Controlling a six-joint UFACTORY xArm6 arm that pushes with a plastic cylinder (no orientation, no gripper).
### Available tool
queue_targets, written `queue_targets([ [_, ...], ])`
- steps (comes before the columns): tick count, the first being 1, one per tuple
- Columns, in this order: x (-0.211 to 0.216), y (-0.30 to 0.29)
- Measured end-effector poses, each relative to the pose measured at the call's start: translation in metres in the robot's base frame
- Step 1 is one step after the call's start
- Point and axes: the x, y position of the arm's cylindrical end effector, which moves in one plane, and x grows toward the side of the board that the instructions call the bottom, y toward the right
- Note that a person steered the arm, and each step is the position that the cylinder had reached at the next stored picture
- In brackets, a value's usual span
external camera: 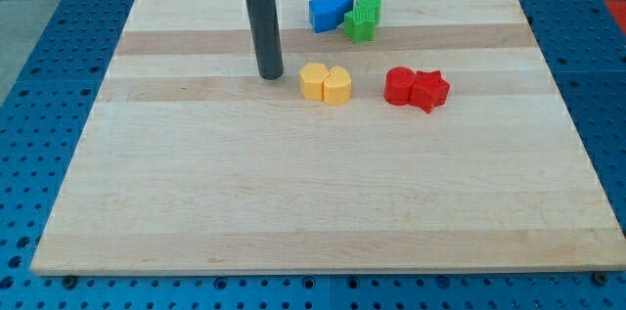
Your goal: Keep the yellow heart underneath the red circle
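1. The pale wooden board [323,202] fills most of the view and lies on a blue perforated table [39,17]; every block rests on the board's upper part.
2. The straight dark rod [265,31] comes down from the view's top; my tip [271,75] touches the board just left of the yellow pair, apart from it. The arm carries no pincer, so there is no opening or closing to tell.
3. Two blue blocks and two green blocks [363,17] cluster together near the top edge.
4. The red circle [398,86] touches the red star block [430,90] on its right.
5. The yellow heart [337,86] touches a yellow hexagonal block [313,82] on its left; the heart sits left of the red circle, level with it, a gap between.
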Motion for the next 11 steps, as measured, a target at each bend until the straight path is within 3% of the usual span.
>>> queue_targets([
  [6, 0.003, 0.008],
  [8, 0.031, 0.071],
  [11, 0.034, 0.109],
])
